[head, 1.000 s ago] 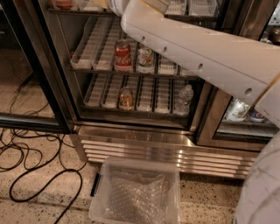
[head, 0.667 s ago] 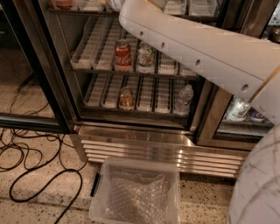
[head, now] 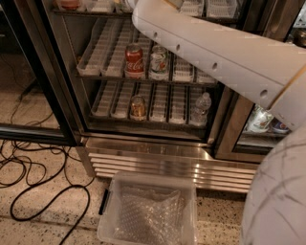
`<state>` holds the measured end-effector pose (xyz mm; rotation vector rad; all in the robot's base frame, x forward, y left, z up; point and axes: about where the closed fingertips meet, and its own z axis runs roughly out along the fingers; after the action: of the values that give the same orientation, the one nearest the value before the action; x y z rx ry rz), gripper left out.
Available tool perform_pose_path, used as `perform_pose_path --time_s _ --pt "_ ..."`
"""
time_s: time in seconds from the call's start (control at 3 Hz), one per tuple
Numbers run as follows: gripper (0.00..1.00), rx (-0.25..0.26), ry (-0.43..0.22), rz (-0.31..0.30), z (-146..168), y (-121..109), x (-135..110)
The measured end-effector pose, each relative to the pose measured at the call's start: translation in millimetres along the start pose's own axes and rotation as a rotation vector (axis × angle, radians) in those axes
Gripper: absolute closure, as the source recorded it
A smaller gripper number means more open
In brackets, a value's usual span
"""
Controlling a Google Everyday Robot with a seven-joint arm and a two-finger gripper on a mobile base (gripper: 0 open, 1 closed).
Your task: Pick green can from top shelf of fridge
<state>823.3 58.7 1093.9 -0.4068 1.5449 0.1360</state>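
The fridge (head: 143, 149) stands open in front of me. My white arm (head: 215, 52) crosses from the lower right to the top middle. It leaves the frame at the level of the top shelf (head: 91, 11). My gripper is out of view beyond the top edge. The green can is hidden or out of view. On the middle rack stand a red cola can (head: 134, 60) and a white can with green and red print (head: 158, 59).
On the lower rack are a small brownish can (head: 138, 108) and a clear water bottle (head: 201, 109). A clear plastic bin (head: 149, 210) with bubble wrap sits on the floor in front. Black cables (head: 33, 177) lie at the left. The open glass door (head: 28, 72) stands left.
My arm has shifted slightly at the top of the fridge. The cans and the bottle on the racks have not moved.
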Motion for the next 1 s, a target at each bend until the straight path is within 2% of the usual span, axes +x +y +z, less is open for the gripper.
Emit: perform_pose_path --time_s 1.0 --pt "0.26 0.017 -0.014 -0.061 25 -12 -4"
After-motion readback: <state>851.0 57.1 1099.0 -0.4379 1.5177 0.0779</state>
